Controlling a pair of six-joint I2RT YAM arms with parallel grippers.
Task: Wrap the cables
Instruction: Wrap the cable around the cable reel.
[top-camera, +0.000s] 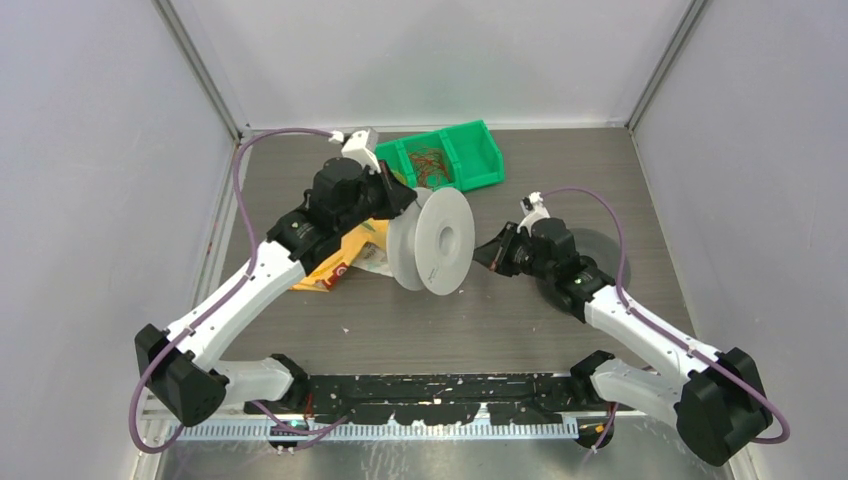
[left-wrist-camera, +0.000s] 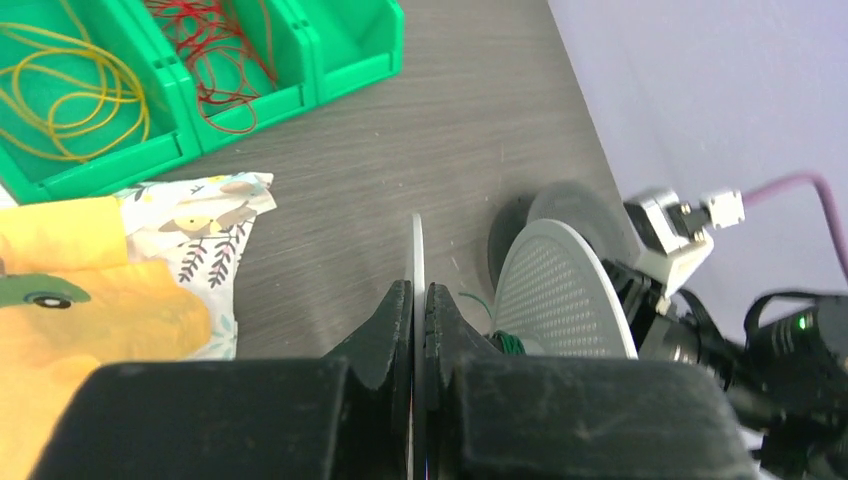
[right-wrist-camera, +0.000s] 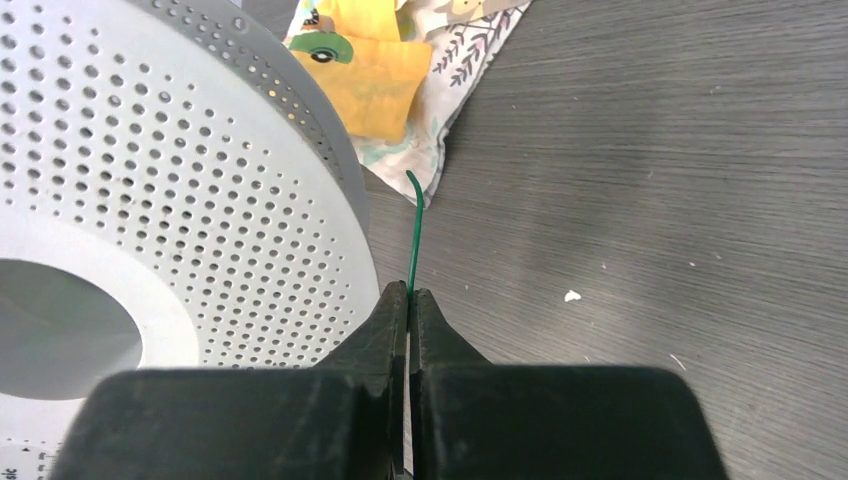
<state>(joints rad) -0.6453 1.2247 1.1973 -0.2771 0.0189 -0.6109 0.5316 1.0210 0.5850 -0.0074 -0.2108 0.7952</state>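
One dark green cable (right-wrist-camera: 413, 225) is in work. The right gripper (right-wrist-camera: 411, 296) is clamped shut on it close to its free end, and a short curved tip stands past the fingertips toward 12 o'clock. The left gripper (left-wrist-camera: 413, 292) is closed on the thin rim of one flange of the spool (top-camera: 437, 240), which is held in the air above the table (top-camera: 500, 330).

Handling, as judged:
- The cable appears light, thin and springy. It holds a curve and can slip between flat pads.
- Grip it near the end, as here, and keep it taut. Slack turns are likely to spring off the hub.
- The spool looks like light plastic and may fall if its rim is released.

View differences:
- The right wrist view alone shows the pinch on the cable.
- The left wrist view alone shows green strands at the hub between the flanges. It also shows the yellow cables (left-wrist-camera: 70, 90) and reddish cables (left-wrist-camera: 215, 50) lying in separate compartments of the green bin (left-wrist-camera: 350, 72).
- The top view does not resolve the green cable. It places the bin at 12 o'clock of the spool, the yellow printed fabric (top-camera: 340, 262) at 9 o'clock and the right gripper at 3 o'clock.
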